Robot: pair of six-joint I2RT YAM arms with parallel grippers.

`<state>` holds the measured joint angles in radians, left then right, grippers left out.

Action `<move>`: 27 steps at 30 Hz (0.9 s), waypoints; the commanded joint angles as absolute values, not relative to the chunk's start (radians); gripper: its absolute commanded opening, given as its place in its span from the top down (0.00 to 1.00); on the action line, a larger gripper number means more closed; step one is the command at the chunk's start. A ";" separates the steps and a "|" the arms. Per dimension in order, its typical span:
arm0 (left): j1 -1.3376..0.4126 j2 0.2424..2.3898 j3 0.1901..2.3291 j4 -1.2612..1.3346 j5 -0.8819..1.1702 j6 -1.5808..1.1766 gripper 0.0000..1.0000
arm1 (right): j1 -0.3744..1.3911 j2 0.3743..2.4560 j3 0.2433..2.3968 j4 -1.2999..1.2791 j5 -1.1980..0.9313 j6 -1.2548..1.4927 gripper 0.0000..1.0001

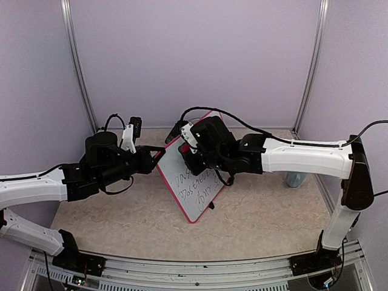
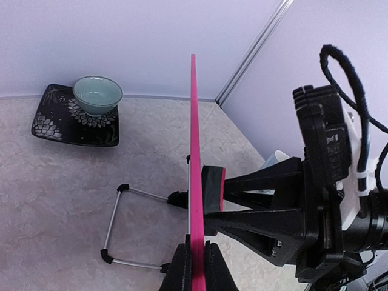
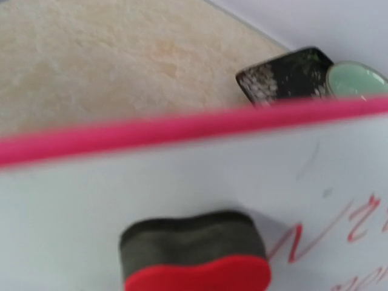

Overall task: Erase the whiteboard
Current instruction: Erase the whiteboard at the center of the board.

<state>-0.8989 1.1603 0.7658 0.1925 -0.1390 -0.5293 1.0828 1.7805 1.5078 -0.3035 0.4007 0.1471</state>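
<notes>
1. The table (image 1: 254, 224) carries the whiteboard (image 1: 197, 188) at its middle, between the two arms. The board stands on edge, its white face turned towards the right arm. Whether its lower edge rests on the table cannot be told.

2. Lines of handwriting (image 1: 194, 182) are seen on the lower part of the face in the top view. In the right wrist view they appear as red strokes (image 3: 339, 230) to the right of the eraser.

3. The left gripper (image 1: 156, 154) is placed at the left edge of the board. In the left wrist view the board is seen edge-on as a thin pink strip, and the fingers (image 2: 180, 267) are clamped on its pink frame (image 2: 193, 139), one on each side.

4. The right gripper (image 1: 189, 151) is placed against the upper part of the face. Its fingers (image 2: 257, 179) are closed on an eraser (image 2: 212, 189) with a red body and a dark grey felt layer.

5. The felt is pressed flat against the white face, just below the pink top edge as the right wrist camera shows it. The surface to the left of the eraser there is bare white.

6. A wire stand (image 2: 121, 224) with black end caps lies on the table on the rear side of the board, near its lower edge.

7. Farther off, near the back wall, a black patterned square plate (image 2: 54, 118) lies flat on the table. A pale green bowl (image 2: 97, 94) stands upright on it.
</notes>
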 commanded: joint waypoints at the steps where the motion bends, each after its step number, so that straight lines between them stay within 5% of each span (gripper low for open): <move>1: -0.946 1.152 0.778 0.180 0.012 -0.517 1.00 | 1.061 1.799 1.434 -0.324 0.383 0.164 0.72; 17: -0.954 1.156 0.766 0.189 0.006 -0.525 1.00 | 1.054 1.903 1.761 -0.394 0.408 0.083 0.72; 27: -0.955 1.159 0.769 0.191 0.008 -0.517 1.00 | 1.054 1.873 1.622 -0.386 0.389 0.124 0.72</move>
